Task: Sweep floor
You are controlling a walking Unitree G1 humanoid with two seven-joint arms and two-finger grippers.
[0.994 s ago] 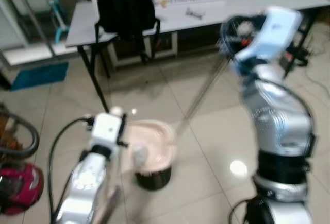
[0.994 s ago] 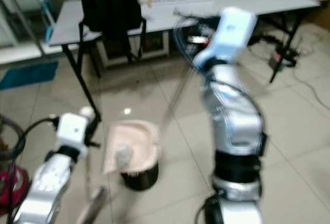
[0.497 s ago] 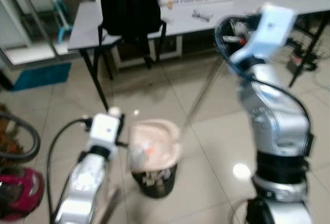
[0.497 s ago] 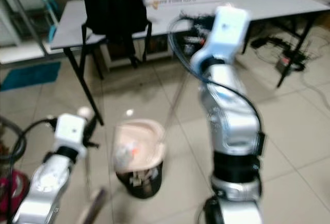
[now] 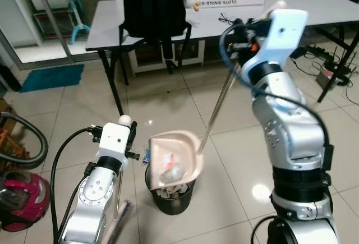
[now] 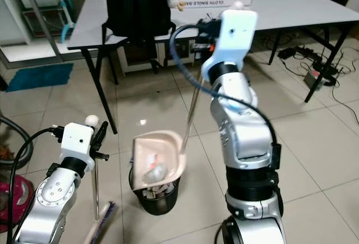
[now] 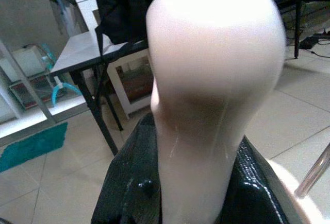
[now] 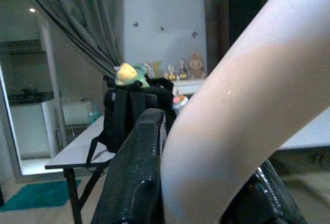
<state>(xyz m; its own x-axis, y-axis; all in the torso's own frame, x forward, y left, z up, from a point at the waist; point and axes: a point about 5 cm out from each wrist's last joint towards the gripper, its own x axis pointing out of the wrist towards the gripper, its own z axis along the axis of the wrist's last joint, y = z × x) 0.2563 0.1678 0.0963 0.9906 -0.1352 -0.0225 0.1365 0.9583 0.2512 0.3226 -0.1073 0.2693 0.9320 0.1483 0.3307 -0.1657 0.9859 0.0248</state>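
The dustpan (image 5: 175, 155) hangs tipped over the black bin (image 5: 171, 194), right gripper (image 8: 206, 183) clamped on its handle. The left gripper (image 7: 206, 183) clamps the broom (image 6: 94, 190) beside the bin. Any wobble could spill rubbish onto the floor.

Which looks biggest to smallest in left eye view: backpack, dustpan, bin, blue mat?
1. backpack
2. dustpan
3. blue mat, which lies farther off
4. bin, mostly hidden under the dustpan
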